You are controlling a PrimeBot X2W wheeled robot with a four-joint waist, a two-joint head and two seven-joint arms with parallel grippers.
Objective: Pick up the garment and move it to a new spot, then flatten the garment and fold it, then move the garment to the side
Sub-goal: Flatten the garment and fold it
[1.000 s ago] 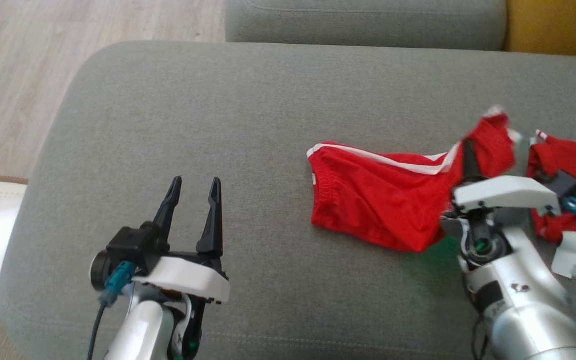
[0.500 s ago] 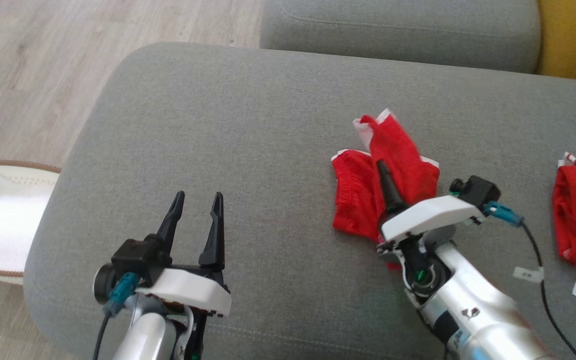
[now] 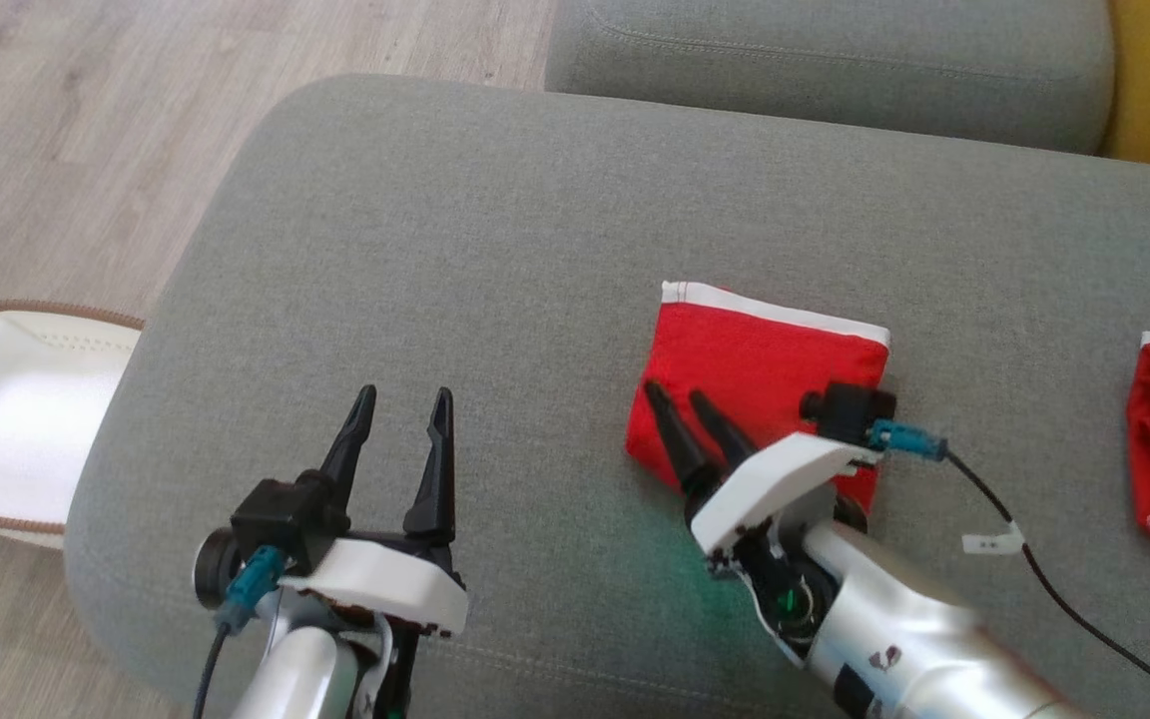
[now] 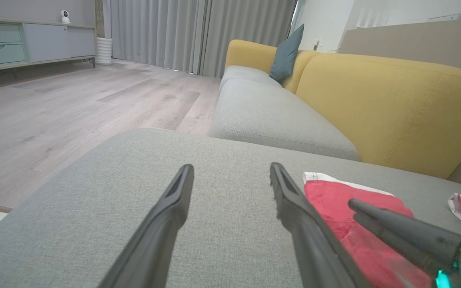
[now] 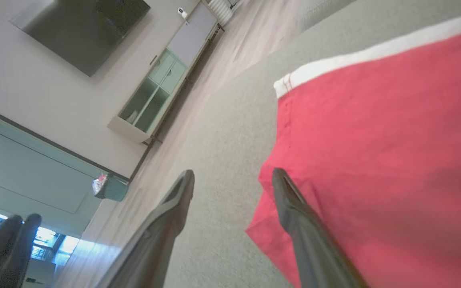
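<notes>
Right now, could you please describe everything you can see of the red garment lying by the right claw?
The red garment is a thin, smooth, sporty-looking fabric, folded into a compact, roughly square packet with a white band along its far edge. It lies flat on the grey sofa cushion, nearly wrinkle-free. The right claw stands open at its near-left corner, one finger over the red cloth, the other over the cushion; whether they touch it I cannot tell.
</notes>
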